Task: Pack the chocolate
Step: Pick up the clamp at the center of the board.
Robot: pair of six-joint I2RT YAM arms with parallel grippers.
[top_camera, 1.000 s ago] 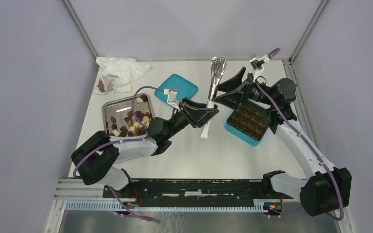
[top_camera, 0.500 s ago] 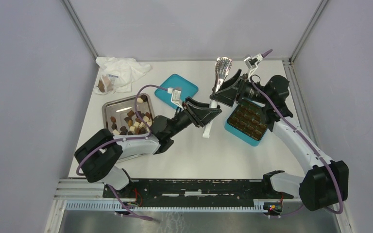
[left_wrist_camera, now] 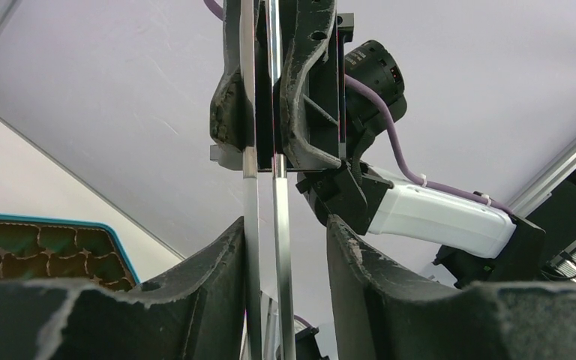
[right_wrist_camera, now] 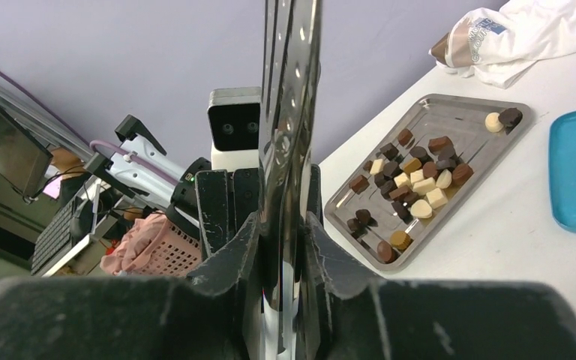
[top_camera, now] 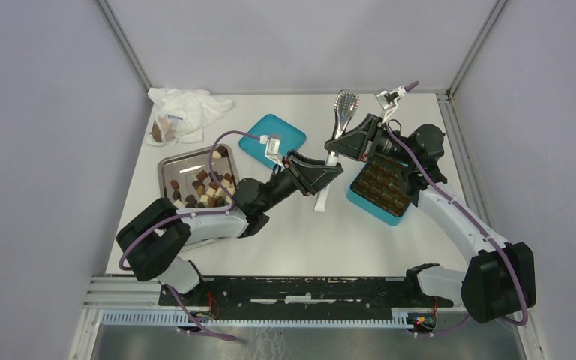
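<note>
right gripper, wide open a second ago, now clamps the tongs. left gripper loosely brackets their handle, jaws slightly apart. chocolate sits in the steel tray, far left.

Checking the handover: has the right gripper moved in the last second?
Yes. Against the still box, the right gripper shifted only slightly in the top view and shut on the tongs.

A: Can you see the tongs whole?
B: No. In your left wrist view both ends run off the frame. From above, the jaws cover their middle.
A: And the chocolate?
B: Too small from above for you to count, and the left arm covers the near corner of the tray.
</note>
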